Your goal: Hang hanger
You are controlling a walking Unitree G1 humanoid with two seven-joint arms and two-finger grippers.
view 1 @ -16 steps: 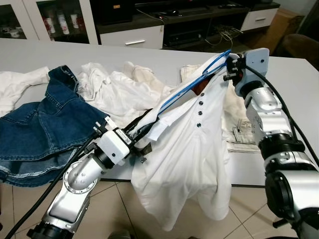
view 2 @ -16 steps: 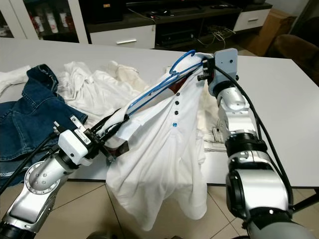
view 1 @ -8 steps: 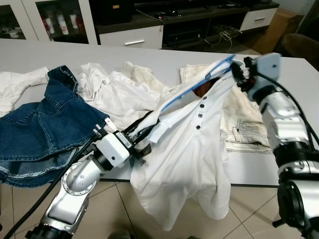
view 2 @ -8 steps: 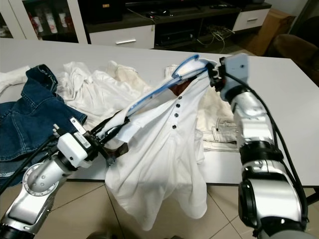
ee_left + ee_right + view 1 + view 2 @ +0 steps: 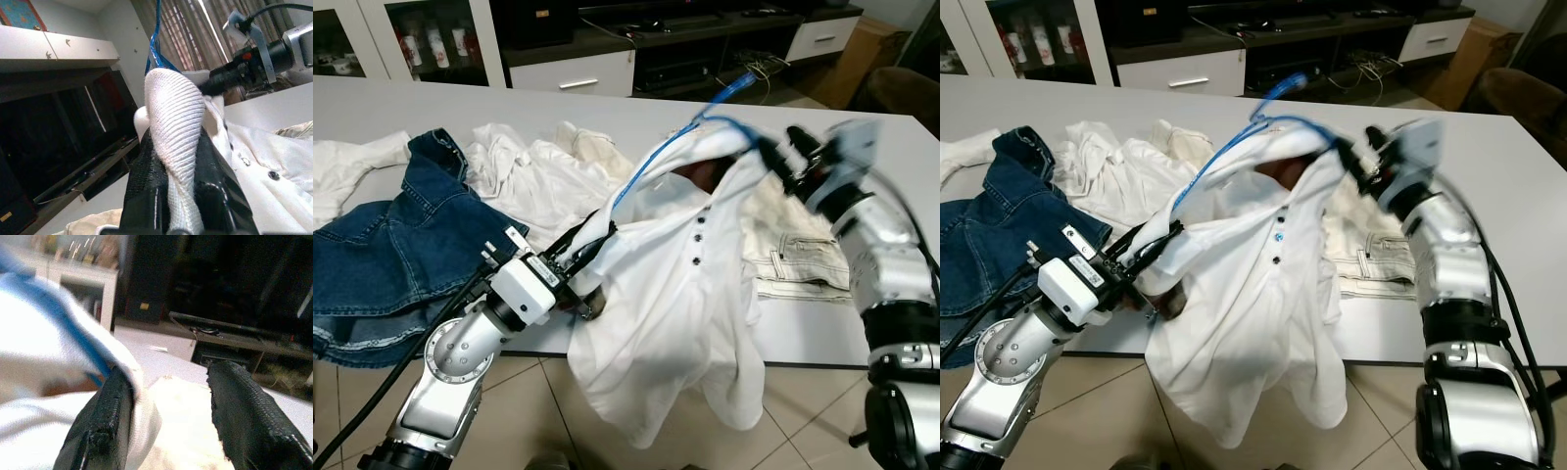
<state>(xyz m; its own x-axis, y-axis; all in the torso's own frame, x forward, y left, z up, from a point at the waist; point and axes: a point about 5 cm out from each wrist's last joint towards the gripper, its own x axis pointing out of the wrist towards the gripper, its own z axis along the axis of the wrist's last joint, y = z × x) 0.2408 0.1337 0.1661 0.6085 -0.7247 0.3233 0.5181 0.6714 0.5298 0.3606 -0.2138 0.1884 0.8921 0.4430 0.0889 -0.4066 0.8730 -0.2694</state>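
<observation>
A blue wire hanger (image 5: 636, 174) sits inside a white polo shirt (image 5: 675, 294) that hangs off the table's front edge. Its hook (image 5: 1283, 86) sticks up above the collar. My left gripper (image 5: 592, 245) is low at the left and shut on the shirt's ribbed collar, by the hanger's lower arm. My right gripper (image 5: 775, 157) is at the shirt's other shoulder, blurred by motion. In the right wrist view its fingers (image 5: 107, 421) stand wide apart, and the white cloth and the blue hanger (image 5: 73, 328) lie against one of them.
On the white table (image 5: 901, 157) lie blue jeans (image 5: 382, 255), crumpled white garments (image 5: 538, 176) and beige trousers (image 5: 793, 259). A low cabinet with drawers (image 5: 573, 70) stands behind the table. Tiled floor (image 5: 529, 411) lies below its front edge.
The hanger's hook has swung up and to the left. My right gripper has shifted only slightly and now stands open. The left gripper keeps its hold.
</observation>
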